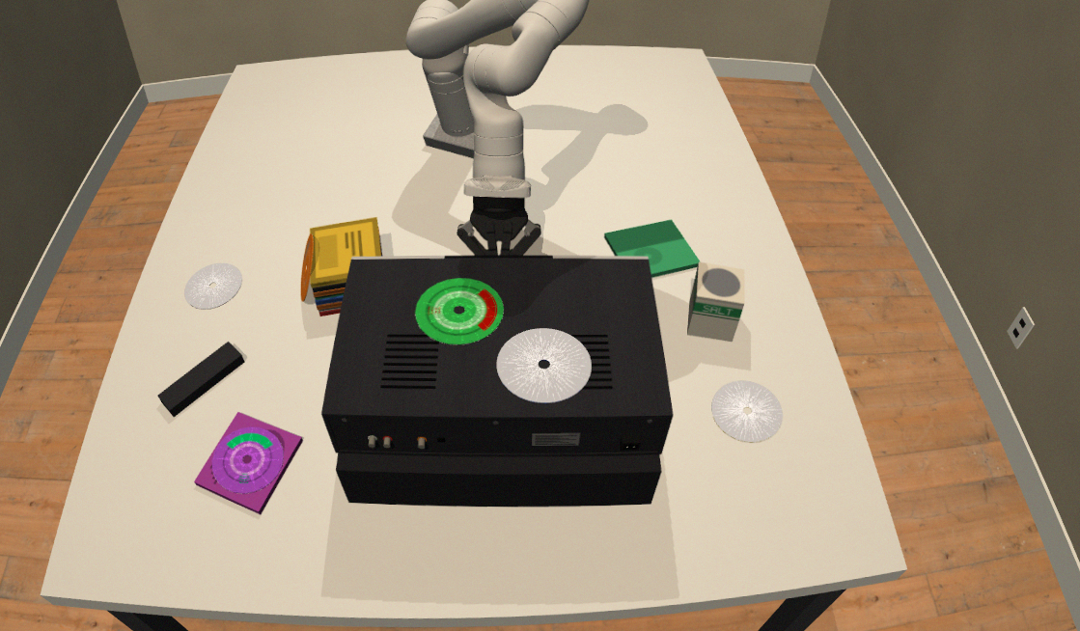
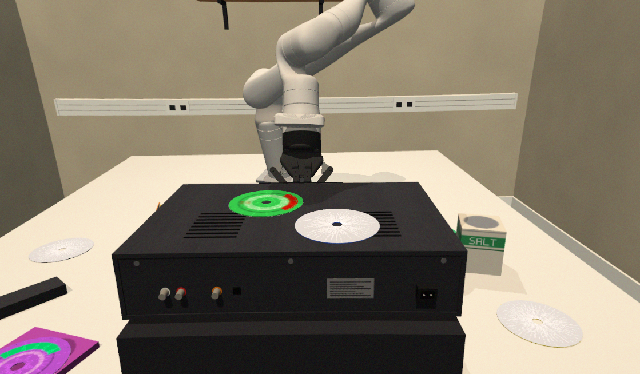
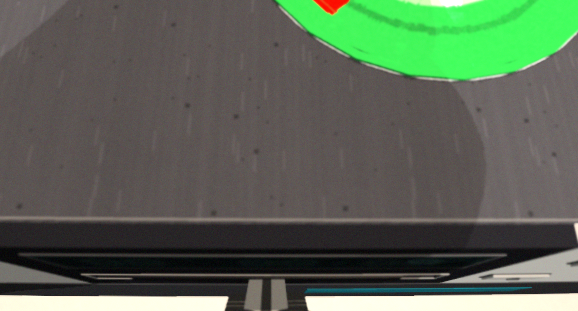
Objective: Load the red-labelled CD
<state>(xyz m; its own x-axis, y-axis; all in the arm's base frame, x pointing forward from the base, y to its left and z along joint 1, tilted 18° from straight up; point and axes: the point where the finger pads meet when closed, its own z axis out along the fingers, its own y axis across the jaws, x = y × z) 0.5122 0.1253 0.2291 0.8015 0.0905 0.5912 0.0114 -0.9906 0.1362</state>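
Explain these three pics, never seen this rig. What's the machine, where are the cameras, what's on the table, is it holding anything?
The machine is a pale, jointed robot arm bolted to a cream table, ending in a black two-fingered gripper.

The first picture looks down from above, the second looks across the table at the arm from the side facing it, and the third comes from a camera at the wrist, close over the player.

A large black CD player stands mid-table, its back with sockets towards the second camera. On its lid lie a green disc with a red label patch and a plain silver disc. Around it: two more silver discs, a purple case, a green case, a yellow-topped stack of cases, a black bar and a salt box.

The gripper is shut and holds nothing, poised at the player's front edge.
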